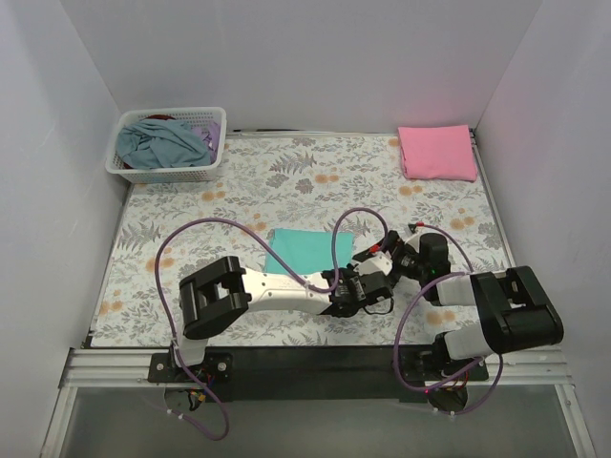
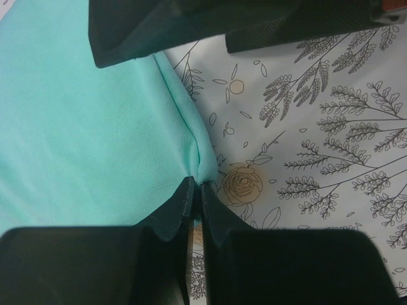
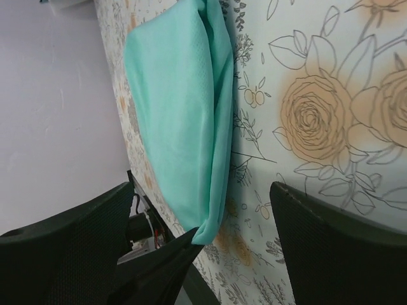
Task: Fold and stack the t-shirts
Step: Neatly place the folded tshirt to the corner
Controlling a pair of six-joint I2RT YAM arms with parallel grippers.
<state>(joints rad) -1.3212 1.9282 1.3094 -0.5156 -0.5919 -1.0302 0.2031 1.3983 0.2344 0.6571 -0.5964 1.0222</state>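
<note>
Two t-shirts lie on the floral counter (image 1: 286, 181). The teal-green t-shirt (image 1: 307, 246) is folded to a flat rectangle near the middle, just beyond the arms, and everything else is placed from it. The pink t-shirt (image 1: 437, 153), also folded flat, lies well apart from it, beyond it and to its right, at the counter's far right corner. A white lattice basket (image 1: 162, 175) stands well apart the other way, beyond the teal-green t-shirt and to its left, with blue-grey cloth (image 1: 162, 141) heaped inside (something purple shows behind the heap, too little to name).

Both grippers meet at the teal-green t-shirt's near right corner. The left gripper (image 2: 195, 184) has its fingertips pressed together on that corner. In the left wrist view the cloth edge runs down into the closed tips and puckers there, with bare floral covering just to the right of the hem. The right gripper (image 3: 202, 190) is spread wide with nothing in it. In the right wrist view its two dark fingers (image 3: 331, 248) sit on either side of the shirt's folded right edge, and the left gripper's tip shows low in that view, pinching the corner. From above, the two grippers are just beside each other, the right one just to the right of the shirt.
</note>
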